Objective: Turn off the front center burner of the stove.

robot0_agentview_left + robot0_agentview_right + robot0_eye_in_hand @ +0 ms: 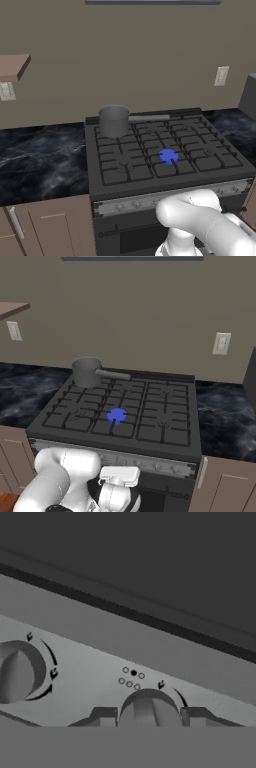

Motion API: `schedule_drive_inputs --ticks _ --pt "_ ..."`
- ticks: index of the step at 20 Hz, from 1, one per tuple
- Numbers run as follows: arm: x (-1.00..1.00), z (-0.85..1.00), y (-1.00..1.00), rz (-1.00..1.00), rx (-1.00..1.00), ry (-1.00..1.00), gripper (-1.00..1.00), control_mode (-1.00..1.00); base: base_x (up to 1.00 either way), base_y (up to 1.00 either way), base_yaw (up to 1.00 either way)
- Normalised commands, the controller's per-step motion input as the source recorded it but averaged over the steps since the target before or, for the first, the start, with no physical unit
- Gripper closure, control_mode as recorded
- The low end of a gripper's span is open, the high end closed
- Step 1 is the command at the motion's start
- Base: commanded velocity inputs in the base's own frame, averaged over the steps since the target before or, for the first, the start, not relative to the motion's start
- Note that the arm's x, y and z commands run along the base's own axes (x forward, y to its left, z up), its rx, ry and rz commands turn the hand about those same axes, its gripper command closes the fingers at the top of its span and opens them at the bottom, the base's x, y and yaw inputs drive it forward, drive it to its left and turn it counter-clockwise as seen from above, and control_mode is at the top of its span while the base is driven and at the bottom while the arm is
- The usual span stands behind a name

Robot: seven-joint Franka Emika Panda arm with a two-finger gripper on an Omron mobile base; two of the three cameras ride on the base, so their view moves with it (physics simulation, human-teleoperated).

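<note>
The jaws [149, 716] sit close up against the stove's silver control strip [100, 667], their two dark fingertips [103, 716] flanking a round knob [149, 708] on either side, pressed in narrow so that the knob fills the gap between them; whether the pads actually bite the knob or merely stand against its sides cannot be told from the hand view. Above that knob a small cluster of ring marks with one dark dot [133, 673] is printed on the strip, and a curved arrow runs round the knob's upper edge. A second knob [17, 672] stands well apart to the left in the hand view, untouched. In the base views the white arm [200, 220] bends low in front of the stove [165, 150], its hand down at the level of the front strip before the dark oven door. The front center burner [168, 156] glows bright blue under the black grates, in the middle of the front row. A grey saucepan [114, 120] rests on the rear left burner, its handle pointing right along the back. Dark marbled countertop [40, 160] lies on both sides of the stove.
</note>
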Motion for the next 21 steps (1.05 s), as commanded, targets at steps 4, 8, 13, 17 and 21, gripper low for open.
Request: schedule_drive_inputs --ticks 4,8,13,17,21 --pt "0.11 0.27 0.01 0.01 0.55 0.00 1.00 -1.00 0.00 0.00 0.00" --pt "0.16 0.29 0.00 0.00 0.55 0.00 1.00 -1.00 0.00 0.00 0.00" --pt "0.19 0.29 0.01 0.01 0.55 0.00 1.00 -1.00 0.00 0.00 0.00" --pt "0.23 0.21 0.00 0.00 0.54 0.04 1.00 -1.00 0.00 0.00 0.00" --pt "0.22 0.02 0.00 0.00 0.41 0.04 1.00 -1.00 0.00 0.00 0.00"
